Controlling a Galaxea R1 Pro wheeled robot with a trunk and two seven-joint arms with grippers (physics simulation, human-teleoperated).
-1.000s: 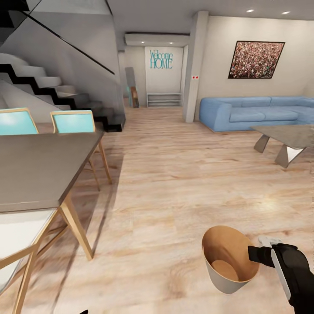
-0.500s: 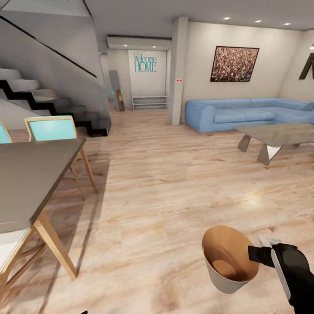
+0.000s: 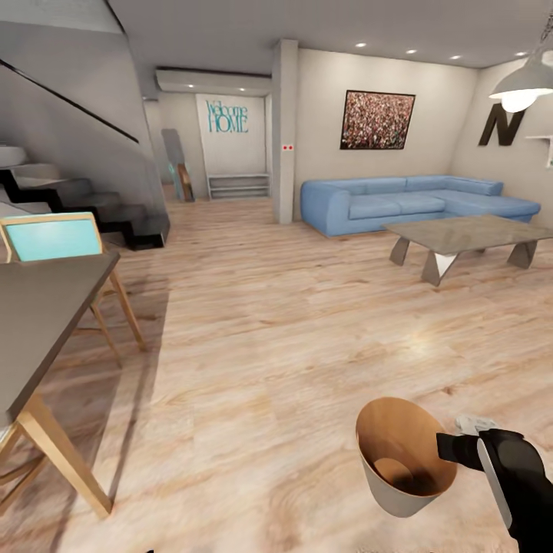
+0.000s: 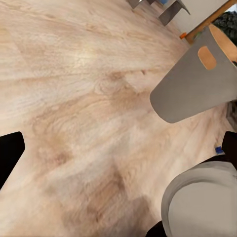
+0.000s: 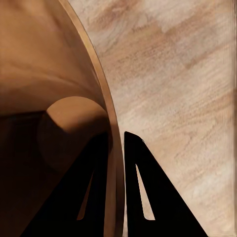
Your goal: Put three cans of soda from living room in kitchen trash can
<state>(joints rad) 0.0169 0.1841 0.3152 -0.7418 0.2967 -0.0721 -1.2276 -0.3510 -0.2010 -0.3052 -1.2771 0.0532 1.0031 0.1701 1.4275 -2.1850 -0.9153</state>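
The tash can [image 3: 382, 485], pale grey outside and brown inside, hangs tilted just above the wood floor at the lower right of the head view. My right gripper [image 3: 448, 448] is shut on its rim, one finger inside and one outside [image 5: 116, 182]. The bin's inside [image 5: 49, 74] holds nothing. In the left wrist view the tash can's grey wall [image 4: 192, 84] hangs nearby, and my left gripper [image 4: 118, 153] stands open over bare floor. The living room lies ahead. The cans of soda and the kitchen are out of view.
A blue corner sofa [image 3: 399, 201] and a low grey coffee table [image 3: 461, 234] stand ahead at the right. On the left are a dining table [image 3: 38, 322], a teal chair [image 3: 50, 238] and stairs [image 3: 92, 203]. A pillar [image 3: 284, 130] rises mid-room, with open floor between.
The whole view has swung to the right: table and stairs slid left, the sofa and coffee table came further in. The tash can stays in my right gripper.
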